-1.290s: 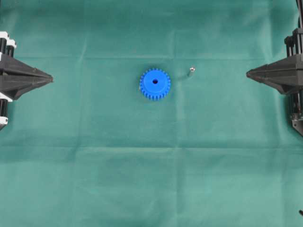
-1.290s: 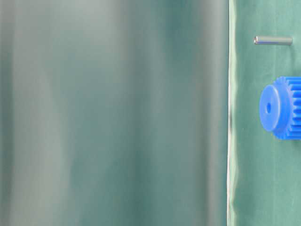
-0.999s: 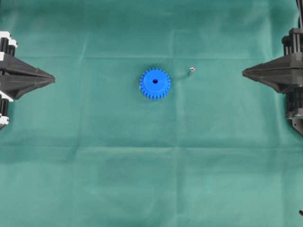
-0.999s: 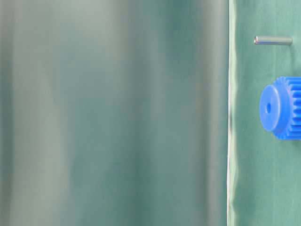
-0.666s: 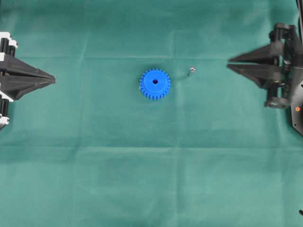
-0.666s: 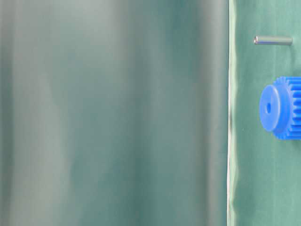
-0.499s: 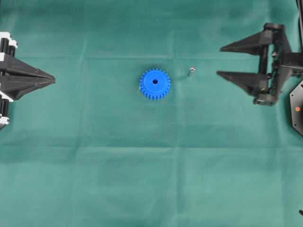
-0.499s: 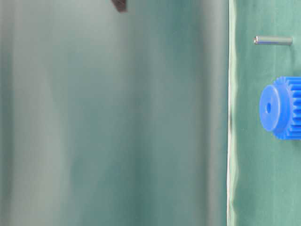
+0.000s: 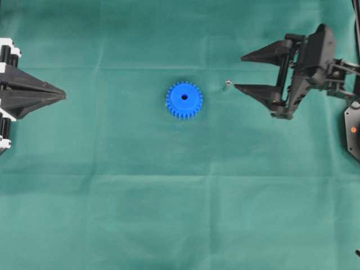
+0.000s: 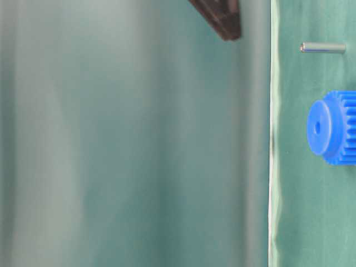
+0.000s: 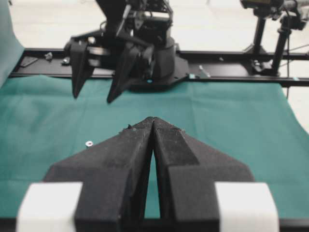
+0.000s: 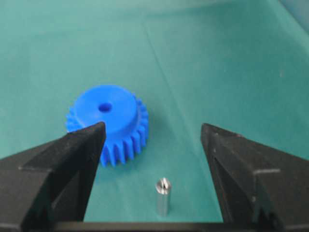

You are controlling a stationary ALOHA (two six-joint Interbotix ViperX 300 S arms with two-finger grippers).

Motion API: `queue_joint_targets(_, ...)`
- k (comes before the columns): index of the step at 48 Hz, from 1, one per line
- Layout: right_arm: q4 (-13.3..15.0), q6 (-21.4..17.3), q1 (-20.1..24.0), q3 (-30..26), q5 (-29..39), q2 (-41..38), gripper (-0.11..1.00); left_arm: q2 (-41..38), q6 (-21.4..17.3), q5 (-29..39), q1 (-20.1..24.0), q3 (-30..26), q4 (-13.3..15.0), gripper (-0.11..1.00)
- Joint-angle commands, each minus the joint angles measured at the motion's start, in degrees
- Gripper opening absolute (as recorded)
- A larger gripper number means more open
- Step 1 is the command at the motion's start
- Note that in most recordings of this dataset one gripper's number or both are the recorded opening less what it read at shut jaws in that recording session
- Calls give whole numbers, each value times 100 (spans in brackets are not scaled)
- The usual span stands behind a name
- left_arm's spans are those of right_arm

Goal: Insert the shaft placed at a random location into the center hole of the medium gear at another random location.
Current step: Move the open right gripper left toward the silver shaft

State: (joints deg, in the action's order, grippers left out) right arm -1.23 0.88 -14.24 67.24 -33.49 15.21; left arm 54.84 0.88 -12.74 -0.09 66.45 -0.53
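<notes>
Right gripper (image 9: pixel 238 72) advanced, shaft (image 12: pixel 162 195) just ahead of spread fingers (image 12: pixel 72 154)

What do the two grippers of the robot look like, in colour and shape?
Both are matte black with long, wedge-shaped fingers tapering to points. The left gripper has white blocks at its base. The right gripper sits on a black body; an orange dot marks the base nearby.

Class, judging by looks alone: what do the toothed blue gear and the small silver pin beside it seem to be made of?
Toothed blue gear: probably moulded plastic, given its uniform bright colour and matte, unreflective face. Small silver pin: likely metal, given its grey sheen and bright highlight along its side.
</notes>
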Motion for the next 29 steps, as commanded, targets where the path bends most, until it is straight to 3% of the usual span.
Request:
queue_joint_targets(1, -79, 62, -35, -149, -325, -369, 86, -35, -9, -26, -9, -105, -18, 0)
queue_joint_targets(15, -281, 62, -35, -343, -686, -1415, 85, -35, -18, -26, -9, -97, -9, 0)
queue_joint_targets(29, -281, 26, -35, -387, -765, -1758, 81, -44, -18, -9, -9, -88, -18, 0)
